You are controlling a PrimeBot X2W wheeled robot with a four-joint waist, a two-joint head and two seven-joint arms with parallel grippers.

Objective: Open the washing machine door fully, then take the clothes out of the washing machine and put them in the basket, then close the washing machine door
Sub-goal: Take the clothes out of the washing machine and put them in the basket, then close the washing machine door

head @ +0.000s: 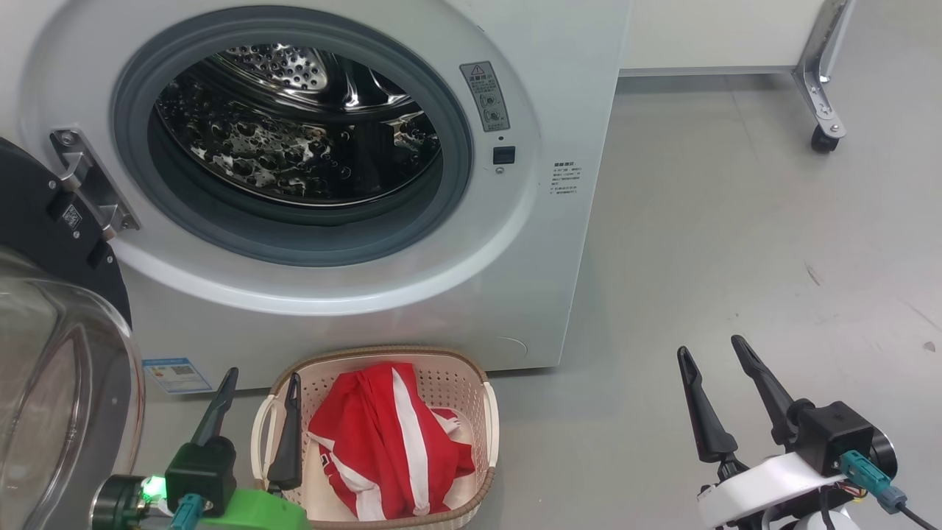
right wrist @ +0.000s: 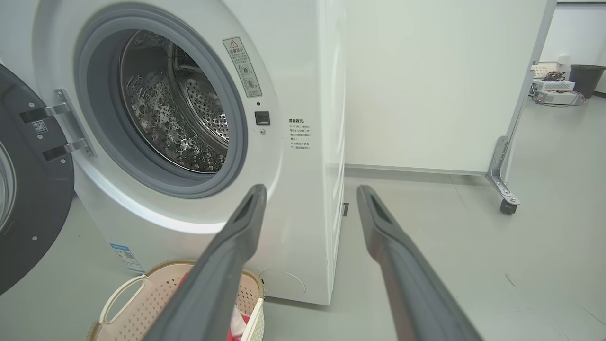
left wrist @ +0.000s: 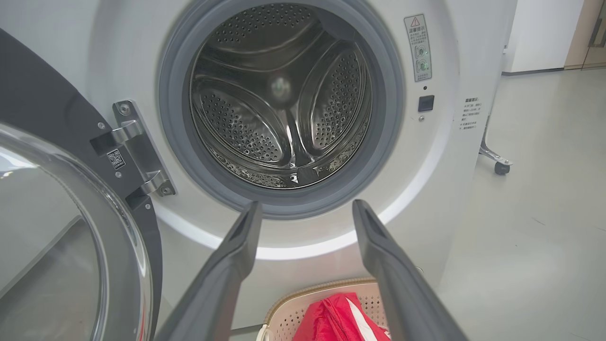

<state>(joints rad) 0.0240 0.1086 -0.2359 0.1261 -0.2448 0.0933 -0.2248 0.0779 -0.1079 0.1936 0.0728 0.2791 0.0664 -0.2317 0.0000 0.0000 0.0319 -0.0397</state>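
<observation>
The washing machine (head: 515, 243) (left wrist: 440, 189) (right wrist: 303, 213) stands with its grey-ringed mouth uncovered, and only bare steel shows in the drum (head: 294, 140) (left wrist: 279, 94) (right wrist: 175, 118). The washing machine door (head: 51, 309) (left wrist: 57, 227) (right wrist: 28, 199) is swung wide to the left. On the floor in front sits the basket (head: 456, 375) (left wrist: 312, 293) (right wrist: 142, 293) with the red and white clothes (head: 390, 442) (left wrist: 336, 317) (right wrist: 234, 322) inside. My left gripper (head: 261, 386) (left wrist: 305, 210) is open above the basket's left handle. Over bare floor to the right, my right gripper (head: 710, 350) (right wrist: 310, 194) is open too.
A white panel on a castor leg (head: 820, 88) (left wrist: 494, 161) (right wrist: 504, 189) stands behind and right of the machine. Grey floor (head: 736, 243) stretches to the right. A dark bin and boxes (right wrist: 563, 85) sit far back right.
</observation>
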